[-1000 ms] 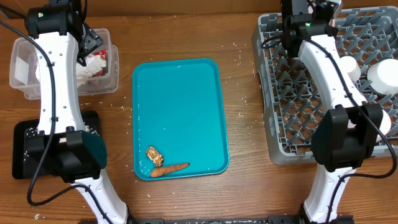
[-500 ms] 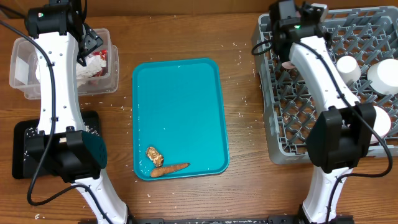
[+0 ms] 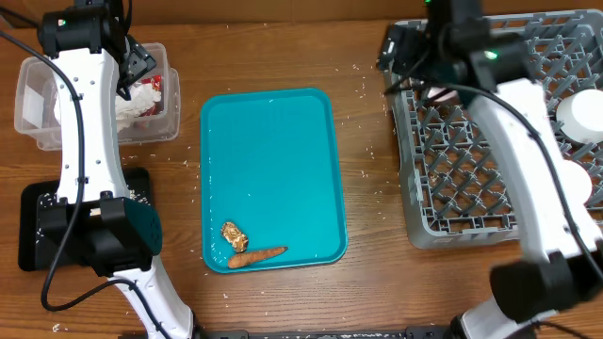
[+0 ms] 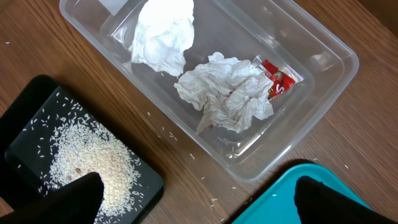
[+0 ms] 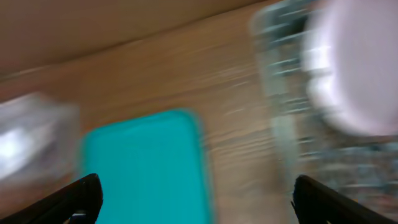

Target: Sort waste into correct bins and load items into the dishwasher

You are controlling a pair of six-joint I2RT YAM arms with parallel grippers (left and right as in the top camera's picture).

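My wooden table (image 3: pixel 283 38) carries the grey dishwasher rack (image 3: pixel 443 179) at right, the teal tray (image 3: pixel 273 160) mid-table and a clear bin (image 3: pixel 168 118) of crumpled paper far left. Over that bin the left gripper (image 4: pixel 199 198) hovers, fingers spread, empty. The right gripper (image 5: pixel 199 198) looks spread too, though its view is smeared. A carrot (image 3: pixel 259 255) and a food scrap (image 3: pixel 234 235) lie at the tray's near edge.

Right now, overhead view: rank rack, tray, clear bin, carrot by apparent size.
1. Rack, even with its right side cut off by the frame
2. Tray
3. Clear bin, partly occluded
4. Carrot
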